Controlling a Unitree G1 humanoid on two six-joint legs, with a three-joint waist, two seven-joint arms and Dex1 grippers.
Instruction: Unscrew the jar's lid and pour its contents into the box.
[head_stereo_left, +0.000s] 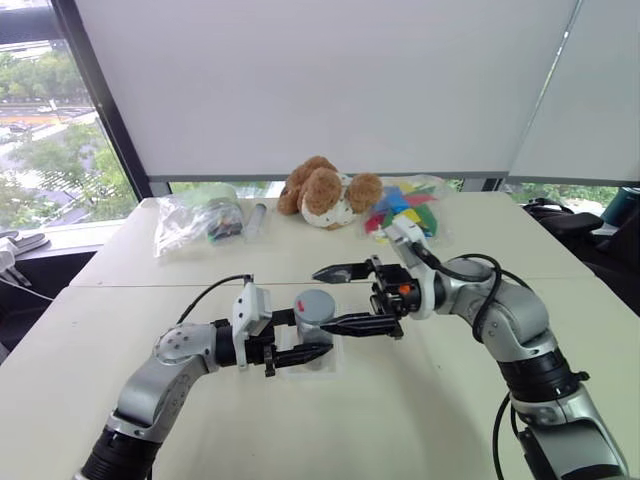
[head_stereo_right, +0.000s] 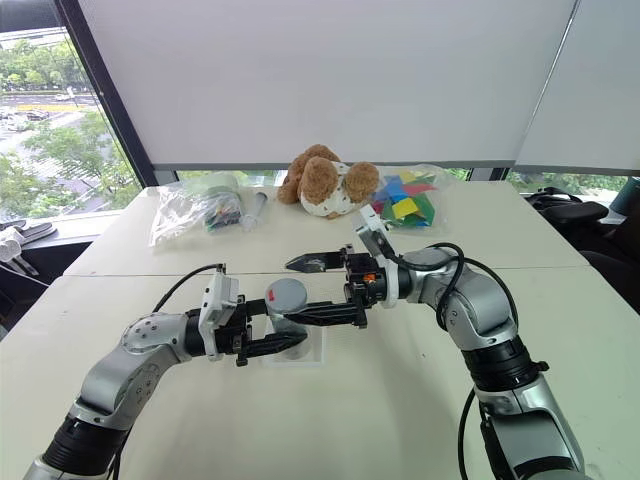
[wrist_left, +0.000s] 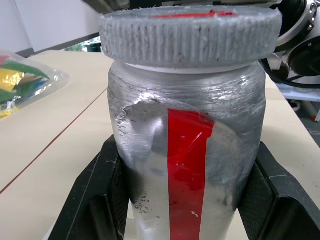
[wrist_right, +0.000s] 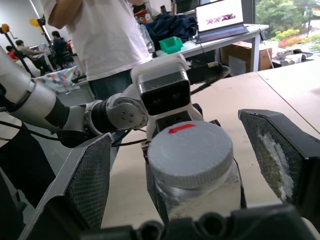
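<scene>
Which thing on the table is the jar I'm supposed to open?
On the near half of the table, look between the two grippers. The jar stands upright in the left gripper, a small grey cylinder with a red stripe, over the box, unlike the bags farther back.

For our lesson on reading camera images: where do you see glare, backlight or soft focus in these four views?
Left wrist view: sheen on the jar, background soft. Right wrist view: the lid sharp, the right pincer fingers near and blurred. Eye views: bright window behind a dimmer table.
</scene>
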